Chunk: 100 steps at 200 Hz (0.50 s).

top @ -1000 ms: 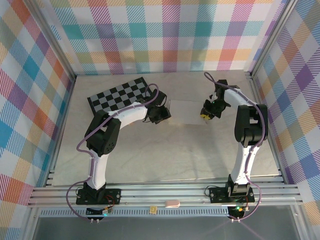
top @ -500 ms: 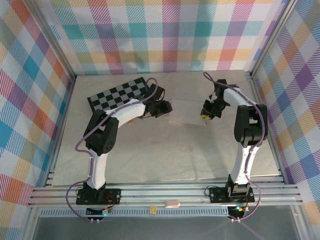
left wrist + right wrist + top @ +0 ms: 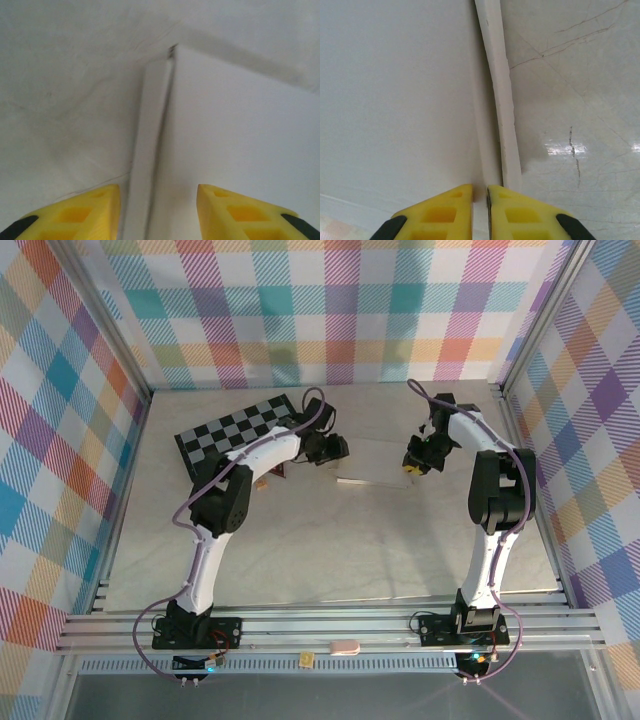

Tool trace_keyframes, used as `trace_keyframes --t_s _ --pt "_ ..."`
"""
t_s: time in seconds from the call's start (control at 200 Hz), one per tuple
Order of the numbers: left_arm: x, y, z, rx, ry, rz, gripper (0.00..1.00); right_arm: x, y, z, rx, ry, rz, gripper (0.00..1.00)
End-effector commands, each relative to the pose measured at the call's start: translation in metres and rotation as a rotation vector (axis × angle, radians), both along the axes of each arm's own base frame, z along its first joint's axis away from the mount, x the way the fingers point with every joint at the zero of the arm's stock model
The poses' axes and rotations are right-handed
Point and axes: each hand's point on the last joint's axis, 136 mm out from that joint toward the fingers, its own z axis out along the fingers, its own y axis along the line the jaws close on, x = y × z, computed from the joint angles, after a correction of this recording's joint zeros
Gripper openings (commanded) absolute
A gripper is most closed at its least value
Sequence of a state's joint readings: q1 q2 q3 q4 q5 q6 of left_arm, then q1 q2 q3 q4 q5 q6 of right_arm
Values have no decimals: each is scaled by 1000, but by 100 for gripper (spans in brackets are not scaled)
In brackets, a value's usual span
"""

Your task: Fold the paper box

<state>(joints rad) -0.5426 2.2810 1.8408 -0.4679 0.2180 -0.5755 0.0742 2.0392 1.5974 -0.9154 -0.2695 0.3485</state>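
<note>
Board (image 3: pixel 235 430): flat rectangle of black and grey checks, lying at the far left corner of the tabletop (image 3: pixel 330 550).
Left gripper (image 3: pixel 335 450): at the left edge of the paper box (image 3: pixel 375 462); its blocky yellow fingers (image 3: pixel 80 210) stand apart, with a narrow folded strip between them, not gripped.
Paper box: plain white thin cardboard, smooth, a shallow rectangle near the tabletop's far edge, about midway across.
Right gripper (image 3: pixel 413 466): at the box's right edge; its yellow fingers (image 3: pixel 520 210) are pinched together on a thin upright flap.
Tabletop: pale, glossy, finely scratched.
</note>
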Motion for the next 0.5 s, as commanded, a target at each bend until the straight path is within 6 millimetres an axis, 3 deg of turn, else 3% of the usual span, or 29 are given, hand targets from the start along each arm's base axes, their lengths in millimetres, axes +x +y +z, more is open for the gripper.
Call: trace_keyframes --t_s 0.0,0.26,0.495 --pt "-14 2 -7 39 34 -34 40 -3 3 -2 0 22 37 14" --pt "-30 13 -28 68 74 -26 30 -4 -1 0 -23 18 46 16" --pt "-37 17 -28 64 73 -19 22 7 0 22 76 -108 56 43"
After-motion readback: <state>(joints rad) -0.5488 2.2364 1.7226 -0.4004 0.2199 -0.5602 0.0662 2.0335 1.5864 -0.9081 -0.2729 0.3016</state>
